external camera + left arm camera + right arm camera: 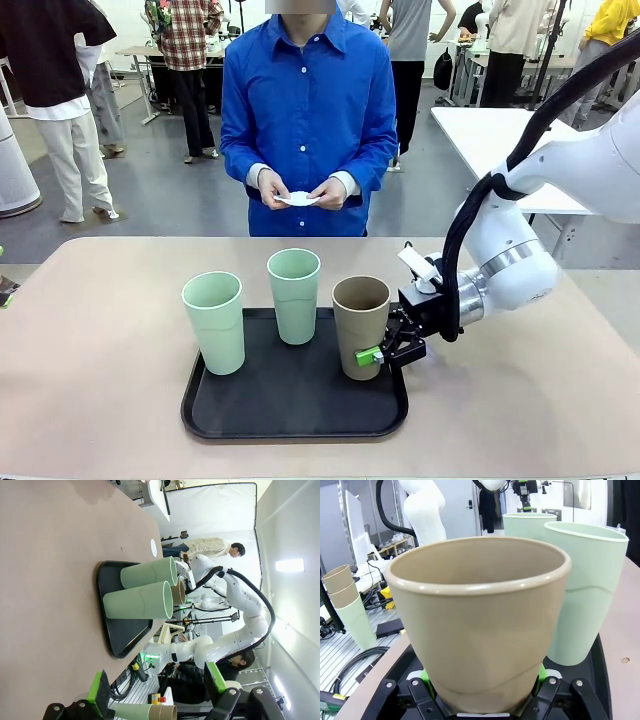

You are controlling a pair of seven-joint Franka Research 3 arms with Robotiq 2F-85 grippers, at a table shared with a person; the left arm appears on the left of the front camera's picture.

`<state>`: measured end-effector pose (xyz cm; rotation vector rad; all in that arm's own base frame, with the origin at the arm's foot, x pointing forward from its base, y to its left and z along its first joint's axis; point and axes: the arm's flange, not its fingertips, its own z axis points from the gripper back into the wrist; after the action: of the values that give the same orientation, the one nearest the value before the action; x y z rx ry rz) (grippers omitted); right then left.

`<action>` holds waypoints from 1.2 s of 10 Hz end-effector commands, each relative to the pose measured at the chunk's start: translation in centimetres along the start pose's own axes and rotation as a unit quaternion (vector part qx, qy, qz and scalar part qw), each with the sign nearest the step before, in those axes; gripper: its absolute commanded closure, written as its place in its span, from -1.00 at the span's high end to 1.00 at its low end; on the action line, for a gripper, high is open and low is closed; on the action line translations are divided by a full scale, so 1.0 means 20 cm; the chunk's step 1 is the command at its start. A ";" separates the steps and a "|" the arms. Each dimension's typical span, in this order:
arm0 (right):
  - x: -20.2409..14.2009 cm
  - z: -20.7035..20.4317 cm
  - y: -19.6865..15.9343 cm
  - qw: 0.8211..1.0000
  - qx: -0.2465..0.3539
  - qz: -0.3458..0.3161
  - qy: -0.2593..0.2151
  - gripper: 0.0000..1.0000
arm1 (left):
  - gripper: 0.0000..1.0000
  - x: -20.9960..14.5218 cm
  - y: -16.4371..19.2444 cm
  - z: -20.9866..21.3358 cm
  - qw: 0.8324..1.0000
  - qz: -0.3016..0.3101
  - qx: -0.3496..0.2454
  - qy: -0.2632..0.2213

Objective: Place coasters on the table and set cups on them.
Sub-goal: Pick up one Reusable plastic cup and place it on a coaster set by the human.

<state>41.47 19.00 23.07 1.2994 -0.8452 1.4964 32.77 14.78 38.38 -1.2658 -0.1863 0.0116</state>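
The right gripper (378,352) is clamped on the brown cup (360,320) low on its wall, reaching in from the cup's right side. In the right wrist view its green pads (541,671) press against both sides of the cup's base. The brown cup stands upright at the right end of the black tray (290,410), which lies on the table (100,380). Two mint cups (214,320) stand upright on the same tray, one at its left end nearer the robot and one in the middle towards the far edge; all three stand apart from each other. Across the table a person (308,110) in a blue shirt holds the white coasters (297,199) between both hands (328,192) at waist height (how many cannot be told). The left gripper (157,685) hangs off the tray's end with its jaws spread wide and nothing between them.
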 end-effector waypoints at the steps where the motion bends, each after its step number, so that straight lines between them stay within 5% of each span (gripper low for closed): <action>1: 0.10 0.03 0.04 0.997 -0.051 -0.056 0.027 -1.00 | 1.00 0.00 0.00 0.01 1.000 -0.003 -0.005 -0.004; 7: 0.93 0.38 0.26 0.988 -0.152 -0.005 0.008 -1.00 | 1.00 0.00 0.00 0.01 1.000 -0.003 -0.005 -0.004; 12: 1.15 0.47 0.29 0.985 -0.169 0.030 0.009 -1.00 | 1.00 0.00 0.00 0.01 1.000 -0.003 -0.005 -0.004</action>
<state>39.37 13.21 47.79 1.0051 -1.0872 1.3243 32.78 14.79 38.37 -1.2658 -0.1859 0.0119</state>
